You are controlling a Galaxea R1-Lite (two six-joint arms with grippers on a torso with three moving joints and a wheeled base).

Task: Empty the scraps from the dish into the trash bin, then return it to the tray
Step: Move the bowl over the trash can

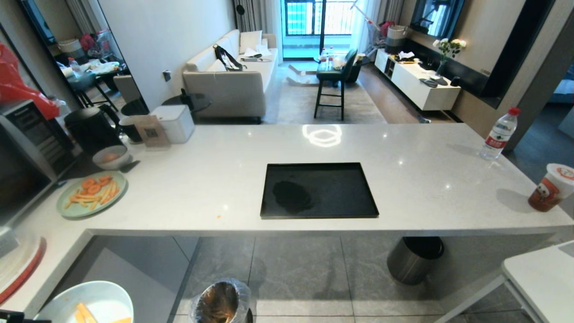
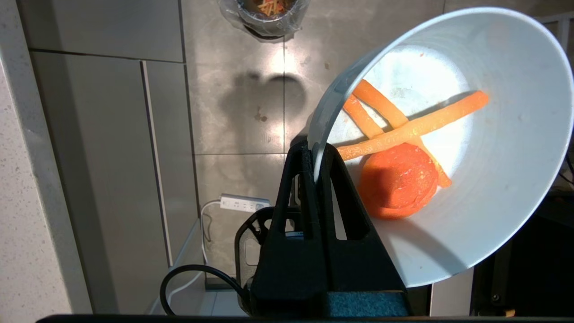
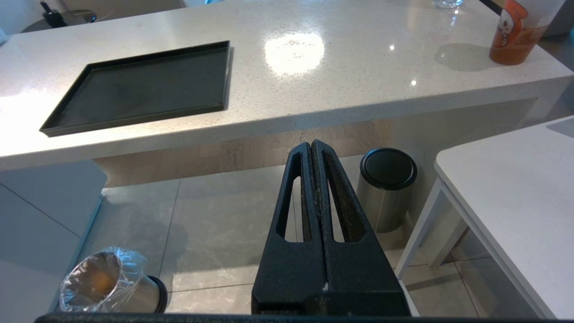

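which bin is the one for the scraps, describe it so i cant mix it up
Start from the white counter holding the black tray. On the grey floor tiles in front of it stand two bins. The trash bin is the one lined with a crinkly clear bag; the steel bin under the counter has none.

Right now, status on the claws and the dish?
Left claw shut on dish rim, scraps inside. Right claw shut, empty. Trash bin on the floor beside the dish; tray bare. Nothing in the way.
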